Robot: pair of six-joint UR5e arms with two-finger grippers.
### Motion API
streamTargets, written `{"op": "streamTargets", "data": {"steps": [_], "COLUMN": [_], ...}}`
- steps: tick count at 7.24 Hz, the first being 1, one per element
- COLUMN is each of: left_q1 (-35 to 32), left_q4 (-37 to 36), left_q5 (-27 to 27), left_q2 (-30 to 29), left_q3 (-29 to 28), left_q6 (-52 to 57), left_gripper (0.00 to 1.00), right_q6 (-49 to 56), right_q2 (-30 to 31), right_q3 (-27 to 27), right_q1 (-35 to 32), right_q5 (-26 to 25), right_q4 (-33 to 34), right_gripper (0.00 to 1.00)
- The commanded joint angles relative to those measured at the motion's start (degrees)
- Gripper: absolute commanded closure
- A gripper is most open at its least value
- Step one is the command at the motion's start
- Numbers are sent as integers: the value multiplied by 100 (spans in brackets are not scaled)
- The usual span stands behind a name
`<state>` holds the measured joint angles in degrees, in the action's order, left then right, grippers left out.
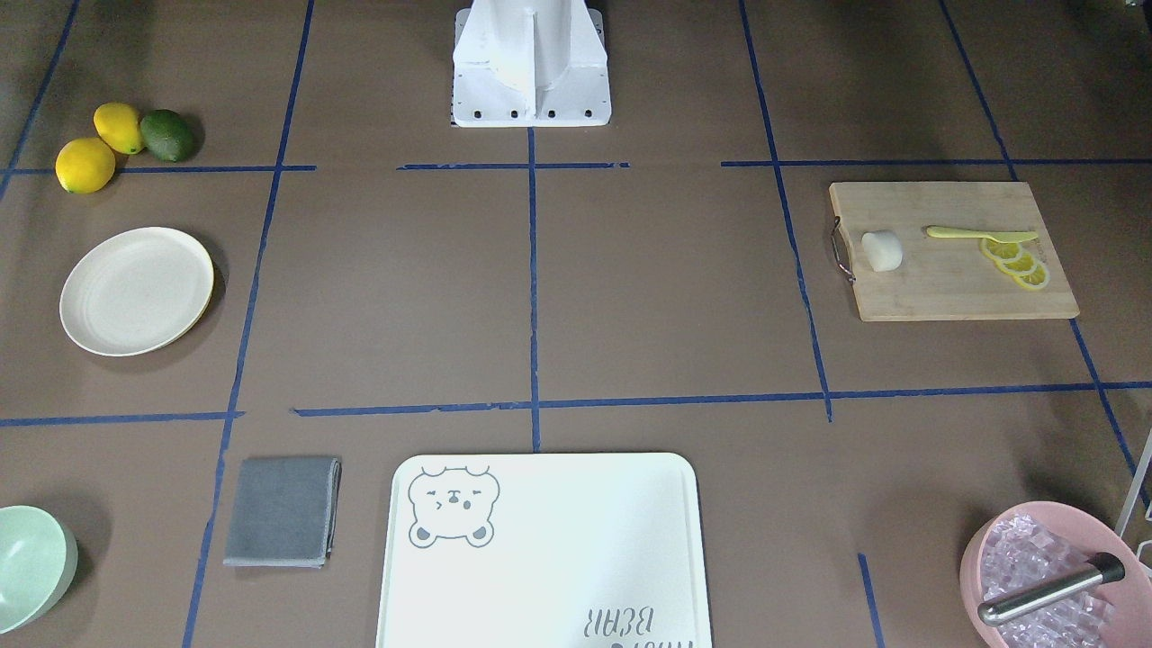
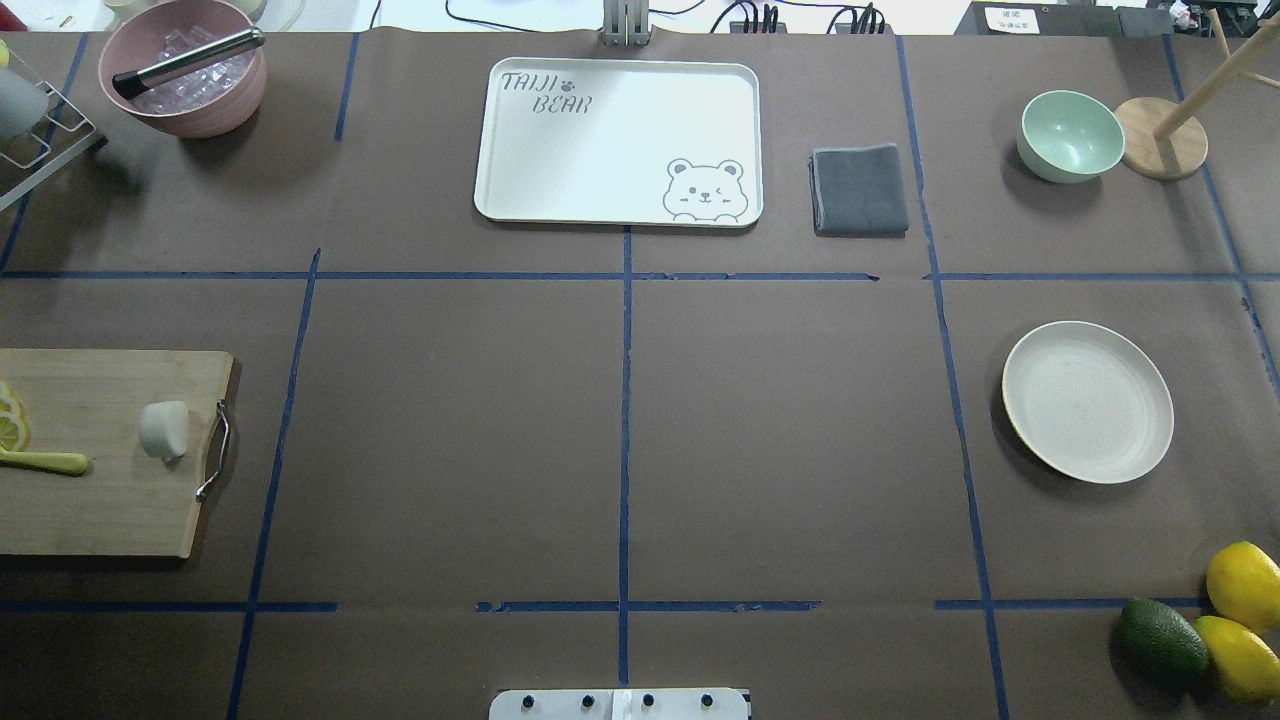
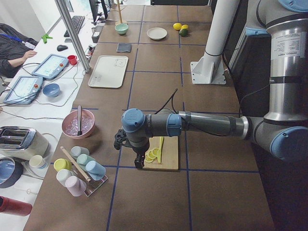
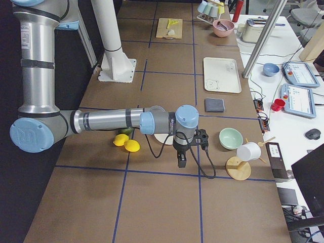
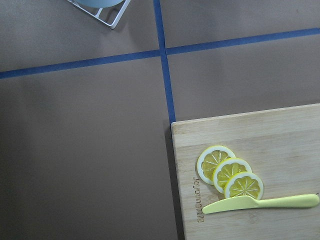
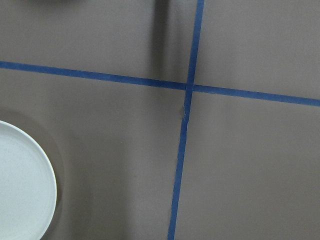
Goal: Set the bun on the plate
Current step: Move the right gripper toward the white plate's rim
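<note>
Left gripper is hanging fingers-down over the outer end of the bamboo cutting board. It is showing only in the left side view, so I cannot tell whether its jaws are wide or narrow.

Under its wrist camera, three lemon slices are lying overlapped in a row near the board's corner. A pale yellow plastic knife is lying with its blade against the last slice.

Farther along the board from this gripper, toward the metal handle, the bun is sitting on the wood. It is lying apart from the slices and the knife, and nothing is gripping it.

Off the board on the operators' side, a pink bowl is holding ice and a steel rod-shaped tool.

Right gripper is hanging fingers-down at the opposite end of the table, well apart from the bun. It is showing only in the right side view, so again I cannot tell its opening.

The plate is lying near this gripper, its rim entering the wrist view at lower left. On the robot's side of the gripper, two whole lemons and a dark green fruit are lying together.

Farther out, a pale green bowl, a folded grey cloth and the white bear tray are sitting along the far edge.
</note>
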<state>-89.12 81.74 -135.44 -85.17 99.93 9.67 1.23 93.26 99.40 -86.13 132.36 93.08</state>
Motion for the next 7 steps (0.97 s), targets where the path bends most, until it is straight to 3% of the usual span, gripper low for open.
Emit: {"op": "streamTargets", "data": {"steps": [1, 3, 4, 7], "left_q1": [9, 9, 9, 18], "left_q4": [-9, -9, -9, 26], "left_q5": [0, -17, -35, -44], "left_q2": [-8, -8, -8, -8], "left_q3": [17, 26, 18, 26], "left_q6": [0, 0, 0, 0], "left_gripper": [0, 0, 0, 0], "right_q6": [-9, -35, -601, -3304], "right_q2": [0, 0, 0, 368], "right_q3": [0, 9, 9, -149], "right_q1": [9, 35, 313, 1428], "right_q5": [9, 296, 569, 353], "right_q4": [0, -44, -401, -2955], "right_gripper": [0, 0, 0, 0]}}
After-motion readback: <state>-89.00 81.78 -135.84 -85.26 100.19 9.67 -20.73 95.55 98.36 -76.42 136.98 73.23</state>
